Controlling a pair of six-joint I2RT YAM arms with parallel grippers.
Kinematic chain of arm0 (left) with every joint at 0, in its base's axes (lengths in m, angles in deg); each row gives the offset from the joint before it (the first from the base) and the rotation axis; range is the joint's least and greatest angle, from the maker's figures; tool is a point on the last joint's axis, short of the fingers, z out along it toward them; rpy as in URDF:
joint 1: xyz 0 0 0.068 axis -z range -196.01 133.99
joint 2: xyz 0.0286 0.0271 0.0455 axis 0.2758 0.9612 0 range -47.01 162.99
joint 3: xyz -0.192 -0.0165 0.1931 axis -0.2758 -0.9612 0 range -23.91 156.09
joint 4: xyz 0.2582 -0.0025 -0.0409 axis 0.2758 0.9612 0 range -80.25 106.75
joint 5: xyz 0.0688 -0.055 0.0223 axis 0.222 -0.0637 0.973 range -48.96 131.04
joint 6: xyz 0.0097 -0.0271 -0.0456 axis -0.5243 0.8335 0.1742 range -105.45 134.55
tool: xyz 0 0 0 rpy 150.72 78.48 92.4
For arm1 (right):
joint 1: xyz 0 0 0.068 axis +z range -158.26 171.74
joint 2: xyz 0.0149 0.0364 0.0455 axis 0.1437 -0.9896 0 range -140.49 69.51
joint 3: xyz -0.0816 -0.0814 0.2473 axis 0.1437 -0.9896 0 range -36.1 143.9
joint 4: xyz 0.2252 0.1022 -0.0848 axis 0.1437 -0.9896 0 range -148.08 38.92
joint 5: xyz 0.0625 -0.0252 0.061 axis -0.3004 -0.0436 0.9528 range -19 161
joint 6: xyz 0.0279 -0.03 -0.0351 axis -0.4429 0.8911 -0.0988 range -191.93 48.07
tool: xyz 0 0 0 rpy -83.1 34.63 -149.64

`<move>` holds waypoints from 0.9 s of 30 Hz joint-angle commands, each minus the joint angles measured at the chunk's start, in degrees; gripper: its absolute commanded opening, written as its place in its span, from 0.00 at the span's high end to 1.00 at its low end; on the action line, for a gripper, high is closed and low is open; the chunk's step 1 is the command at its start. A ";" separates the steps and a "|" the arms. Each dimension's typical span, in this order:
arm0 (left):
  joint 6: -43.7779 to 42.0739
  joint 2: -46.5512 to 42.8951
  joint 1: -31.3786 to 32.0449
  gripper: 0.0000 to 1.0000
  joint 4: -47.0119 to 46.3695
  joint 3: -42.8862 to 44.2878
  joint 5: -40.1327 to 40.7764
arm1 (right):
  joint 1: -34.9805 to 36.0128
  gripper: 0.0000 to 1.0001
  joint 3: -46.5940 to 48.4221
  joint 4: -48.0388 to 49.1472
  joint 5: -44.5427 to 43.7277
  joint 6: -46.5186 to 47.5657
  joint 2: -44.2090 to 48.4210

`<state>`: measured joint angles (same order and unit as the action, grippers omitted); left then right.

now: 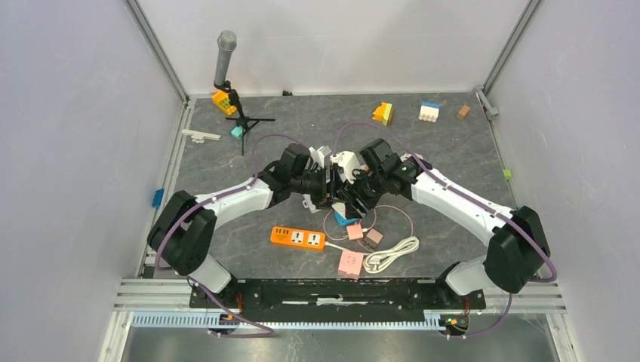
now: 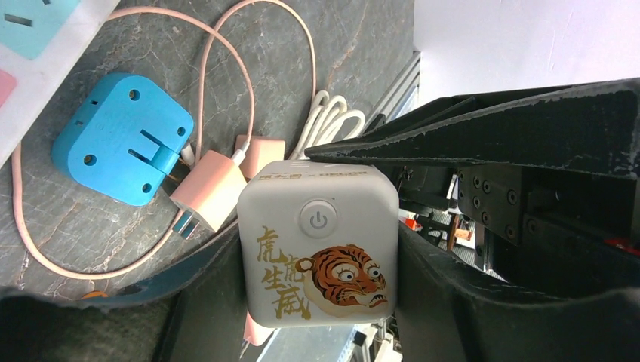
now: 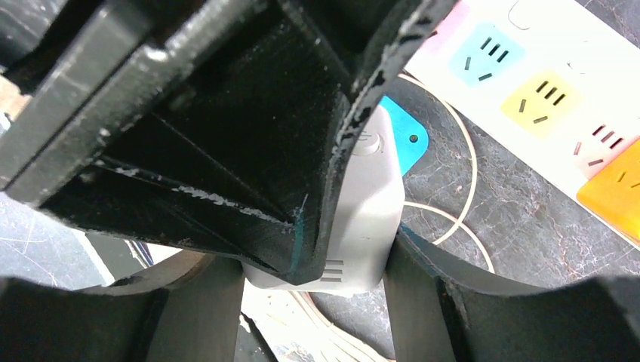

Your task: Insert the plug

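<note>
A white cube socket (image 2: pixel 317 241) with a power button and a tiger picture is held above the table. My left gripper (image 2: pixel 317 260) is shut on its two sides. My right gripper (image 3: pixel 313 268) is shut on the same cube (image 3: pixel 366 219), crosswise to the left one. One right finger (image 2: pixel 453 128) lies along the cube's top edge. In the top view both grippers, left (image 1: pixel 330 187) and right (image 1: pixel 356 188), meet at mid-table and hide the cube. A blue plug adapter (image 2: pixel 121 147) lies prongs-up below. A white power strip (image 3: pixel 543 83) with coloured sockets lies beside it.
An orange power strip (image 1: pixel 298 238), a pink charger (image 2: pixel 211 188) with a thin pink cable, a pink block (image 1: pixel 349 262) and a coiled white cable (image 1: pixel 390 255) lie in front of the grippers. A microphone stand (image 1: pixel 240 113) and toy bricks (image 1: pixel 383 113) stand at the back.
</note>
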<state>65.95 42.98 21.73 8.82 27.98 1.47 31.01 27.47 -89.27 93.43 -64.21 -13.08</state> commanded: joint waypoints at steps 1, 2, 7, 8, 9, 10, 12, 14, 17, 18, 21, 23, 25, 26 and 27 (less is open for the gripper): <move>0.13 0.35 1.71 0.60 -1.10 0.75 -4.53 | 0.09 0.98 4.94 7.23 -1.43 -1.82 0.16; 0.03 0.35 1.65 0.66 -1.09 0.83 -4.54 | 0.11 0.93 5.05 7.34 -1.27 -2.07 0.02; -3.50 -0.55 1.67 0.94 4.21 3.18 -0.98 | 0.11 0.43 3.98 9.00 -1.29 -4.04 0.46; -4.68 -1.08 1.62 0.96 5.71 3.73 0.50 | 0.09 0.33 3.80 9.31 -1.70 -4.41 0.92; -5.51 -1.67 1.54 0.98 7.28 4.20 2.50 | 0.10 0.22 3.75 9.61 -2.21 -4.76 1.51; -6.25 -2.58 1.55 0.98 8.86 4.64 4.47 | 0.03 0.13 3.99 9.65 -2.73 -4.91 2.04; -7.04 -4.66 1.30 0.98 10.79 4.97 9.03 | -0.19 0.02 4.08 9.80 -4.19 -5.35 3.43; -8.30 -7.07 0.96 0.98 12.18 4.88 13.16 | -0.82 0.02 4.15 9.87 -4.29 -5.27 4.66; -10.70 -11.09 -0.15 0.98 15.07 4.97 18.58 | -2.56 0.02 3.88 9.96 -2.52 -5.76 6.31; -11.33 -12.56 -0.64 0.98 15.64 4.76 20.09 | -3.14 0.02 3.69 10.12 -1.45 -6.15 6.74; -13.46 -16.31 -2.29 0.98 15.20 3.46 21.78 | -4.86 0.02 3.64 10.43 0.78 -7.14 7.73; -15.63 -18.37 -3.00 0.98 13.23 2.43 20.93 | -6.21 0.02 3.08 12.05 2.66 -8.85 8.04; -18.65 -20.17 -3.34 0.98 10.21 1.27 18.95 | -7.65 0.02 3.57 13.62 6.02 -10.32 7.19; -20.76 -20.94 -3.37 0.98 9.08 0.89 17.77 | -8.03 0.02 4.75 13.33 7.24 -10.41 6.49; -23.28 -21.70 -3.41 0.98 8.40 0.92 16.51 | -8.24 0.02 5.79 12.92 7.51 -10.14 6.12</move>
<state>52.88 24.73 18.45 22.87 29.86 20.53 24.06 28.74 -79.28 95.62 -72.23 -6.43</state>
